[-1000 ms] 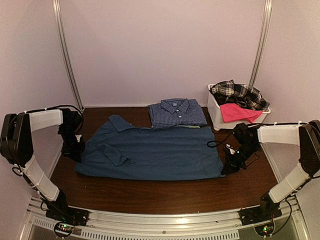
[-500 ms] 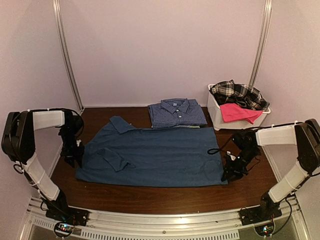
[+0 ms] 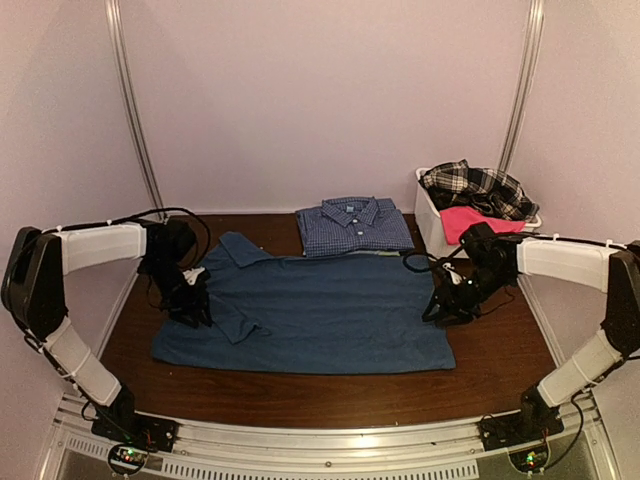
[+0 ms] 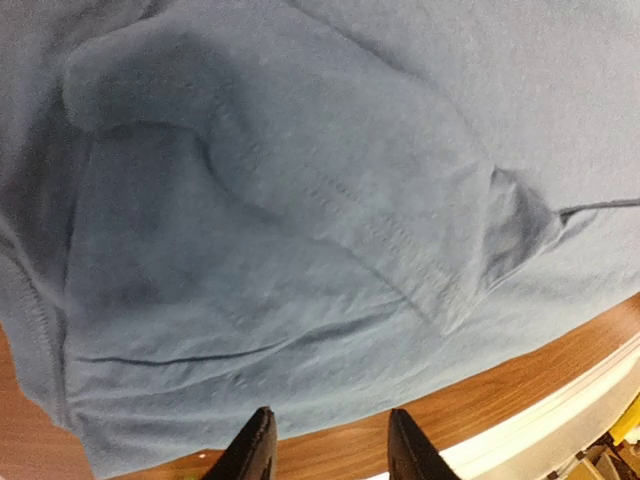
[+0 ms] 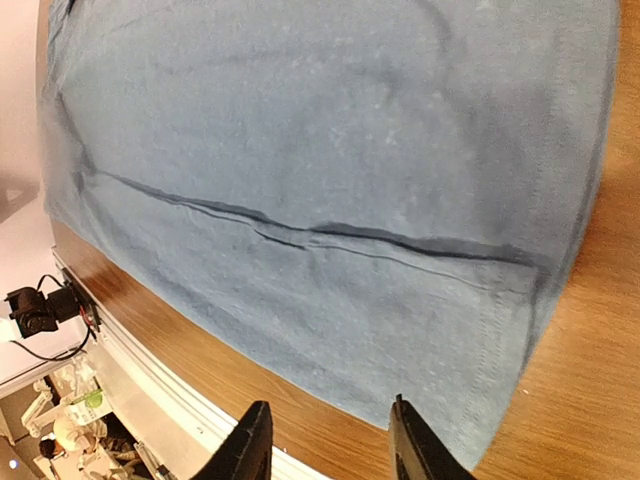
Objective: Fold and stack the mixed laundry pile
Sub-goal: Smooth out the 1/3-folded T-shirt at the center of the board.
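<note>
A dark blue T-shirt lies spread flat across the brown table, with one sleeve folded in over its body. My left gripper hovers over the shirt's left end. It is open and nothing is between its fingers. My right gripper hangs above the shirt's right hem, also open and empty. A black-and-white plaid shirt and a bright pink piece sit in the white bin. A folded blue checked shirt rests at the back.
The white bin stands at the back right against the wall. Metal rails run up both back corners. The table's near edge meets an aluminium frame holding the arm bases. Brown table shows in front of the T-shirt.
Both grippers went from shut to open, letting go of the T-shirt's ends. The left one moved inward, and the right one rose and moved inward and farther back over the shirt, which now lies flat.
</note>
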Available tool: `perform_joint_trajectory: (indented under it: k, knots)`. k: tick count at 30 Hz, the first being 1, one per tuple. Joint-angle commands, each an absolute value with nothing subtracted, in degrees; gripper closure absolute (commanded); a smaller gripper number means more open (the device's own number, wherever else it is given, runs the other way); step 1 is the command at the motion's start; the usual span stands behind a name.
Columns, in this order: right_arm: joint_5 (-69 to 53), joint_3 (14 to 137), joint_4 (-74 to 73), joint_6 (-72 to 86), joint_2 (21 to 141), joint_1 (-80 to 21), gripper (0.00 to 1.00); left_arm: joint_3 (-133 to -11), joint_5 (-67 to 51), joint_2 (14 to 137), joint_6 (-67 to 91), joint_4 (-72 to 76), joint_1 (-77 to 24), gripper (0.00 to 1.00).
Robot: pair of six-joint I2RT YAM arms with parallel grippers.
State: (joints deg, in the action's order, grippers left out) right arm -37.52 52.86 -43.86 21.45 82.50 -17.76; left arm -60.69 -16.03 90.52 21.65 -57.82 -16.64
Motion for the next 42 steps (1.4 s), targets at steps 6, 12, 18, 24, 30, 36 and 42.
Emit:
perform_joint_trajectory:
  k: [6, 12, 18, 24, 30, 36, 42]
  knots:
    - [-42.9, 46.9, -31.5, 25.5, 90.7, -23.1, 0.64, -55.7, -29.9, 93.6, 25.4, -42.3, -17.8, 0.67]
    - [-41.1, 43.7, -31.2, 25.5, 92.0, -23.1, 0.65, -50.8, -32.7, 95.5, 29.9, -33.6, -18.4, 0.53]
    - [-40.6, 43.4, -31.0, 25.7, 92.0, -23.1, 0.66, -51.8, -33.4, 97.9, 32.5, -28.8, -19.7, 0.51]
    - [-39.8, 43.1, -31.3, 25.3, 92.9, -23.1, 0.66, -58.2, -34.1, 103.4, 33.6, -26.8, -21.9, 0.51]
    - [-39.5, 43.0, -32.1, 25.0, 92.6, -23.1, 0.66, -72.9, -32.9, 110.1, 31.9, -30.4, -22.1, 0.51]
    - [-38.7, 43.8, -33.7, 24.4, 92.0, -23.1, 0.66, -85.7, -27.4, 114.4, 22.8, -45.9, -22.1, 0.51]
    - [-38.7, 43.9, -34.4, 23.7, 92.3, -23.1, 0.66, -88.1, -26.6, 114.6, 23.3, -42.4, -22.0, 0.45]
